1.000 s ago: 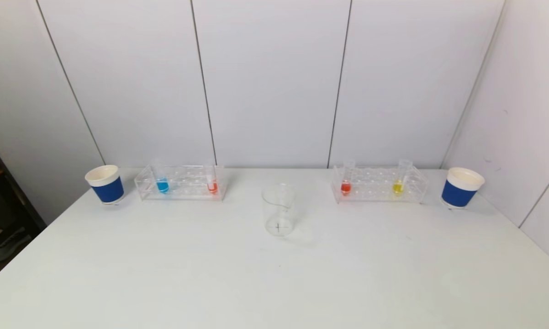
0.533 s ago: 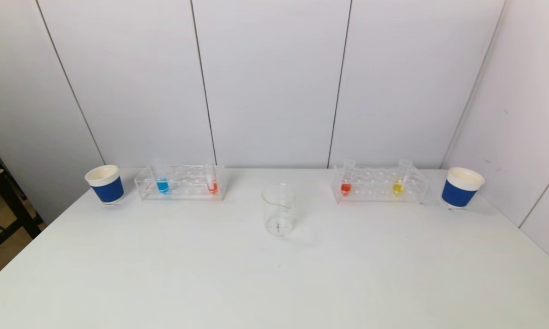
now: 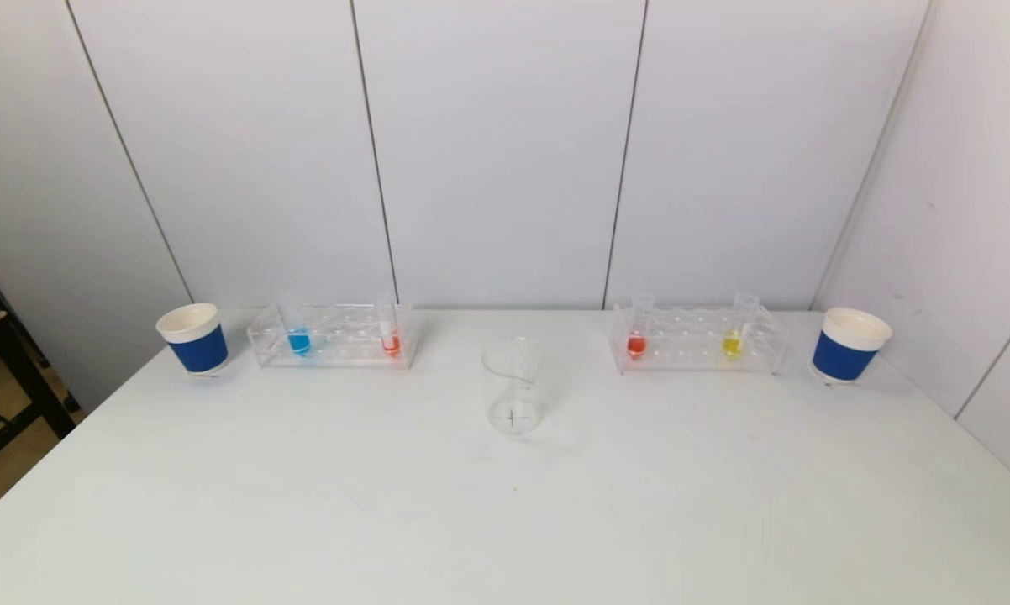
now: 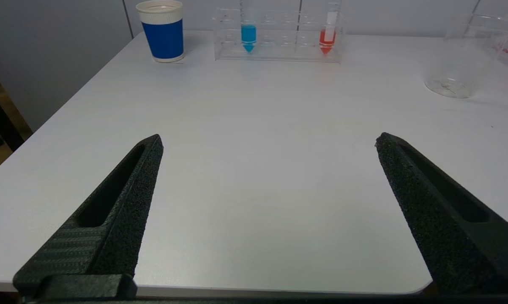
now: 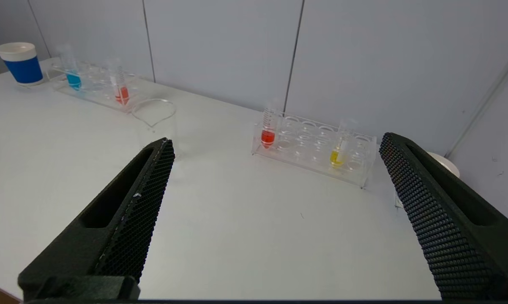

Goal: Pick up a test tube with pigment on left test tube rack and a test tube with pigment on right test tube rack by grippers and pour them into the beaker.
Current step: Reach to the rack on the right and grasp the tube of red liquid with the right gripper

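Observation:
A clear beaker (image 3: 512, 385) stands mid-table. The left test tube rack (image 3: 332, 336) holds a blue-pigment tube (image 3: 298, 334) and an orange-red tube (image 3: 391, 336). The right test tube rack (image 3: 697, 339) holds a red tube (image 3: 637, 334) and a yellow tube (image 3: 733, 336). Neither arm shows in the head view. My left gripper (image 4: 269, 141) hangs open over the near table edge, far short of the left rack (image 4: 278, 36). My right gripper (image 5: 275, 141) is open too, with nothing between its fingers, well short of the right rack (image 5: 313, 147).
A blue-and-white paper cup (image 3: 192, 338) stands left of the left rack, another cup (image 3: 848, 344) right of the right rack. White wall panels rise directly behind the racks. The table's left edge drops to a floor with a dark frame (image 3: 5, 370).
Nothing on the table has moved. Only the background beyond the table's left edge looks different from one second ago.

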Robot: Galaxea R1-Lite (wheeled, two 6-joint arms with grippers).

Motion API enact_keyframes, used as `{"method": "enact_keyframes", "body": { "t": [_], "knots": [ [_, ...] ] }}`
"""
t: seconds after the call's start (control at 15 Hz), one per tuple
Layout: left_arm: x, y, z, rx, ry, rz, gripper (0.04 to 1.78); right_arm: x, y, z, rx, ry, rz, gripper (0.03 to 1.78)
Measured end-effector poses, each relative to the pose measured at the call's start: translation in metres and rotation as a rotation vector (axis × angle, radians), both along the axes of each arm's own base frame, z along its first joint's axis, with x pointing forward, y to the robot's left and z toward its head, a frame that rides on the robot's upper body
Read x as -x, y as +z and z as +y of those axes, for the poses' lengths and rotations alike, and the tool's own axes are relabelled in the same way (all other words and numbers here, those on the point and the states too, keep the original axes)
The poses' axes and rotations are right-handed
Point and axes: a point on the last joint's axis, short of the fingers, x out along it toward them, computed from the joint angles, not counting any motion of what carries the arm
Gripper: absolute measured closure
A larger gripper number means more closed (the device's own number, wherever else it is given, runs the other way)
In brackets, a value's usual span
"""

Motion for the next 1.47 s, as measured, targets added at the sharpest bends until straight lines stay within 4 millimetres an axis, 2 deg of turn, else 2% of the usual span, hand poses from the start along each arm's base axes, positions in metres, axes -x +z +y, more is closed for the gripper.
{"method": "enact_keyframes", "body": {
  "t": [0.33,0.67,1.0,1.47],
  "knots": [
    [0.0,0.0,0.0,0.0,0.001,0.0,0.06,-0.042,0.0,0.001,-0.001,0.057,0.033,0.04],
    [0.0,0.0,0.0,0.0,0.001,0.0,0.06,-0.087,-0.012,0.003,0.0,0.097,0.088,0.04],
    [0.0,0.0,0.0,0.0,0.0,0.0,0.06,-0.136,-0.032,0.007,0.004,0.113,0.107,0.04],
    [0.0,0.0,0.0,0.0,0.001,0.0,0.06,-0.189,-0.073,0.019,0.004,0.146,0.129,0.04]
  ]
}}
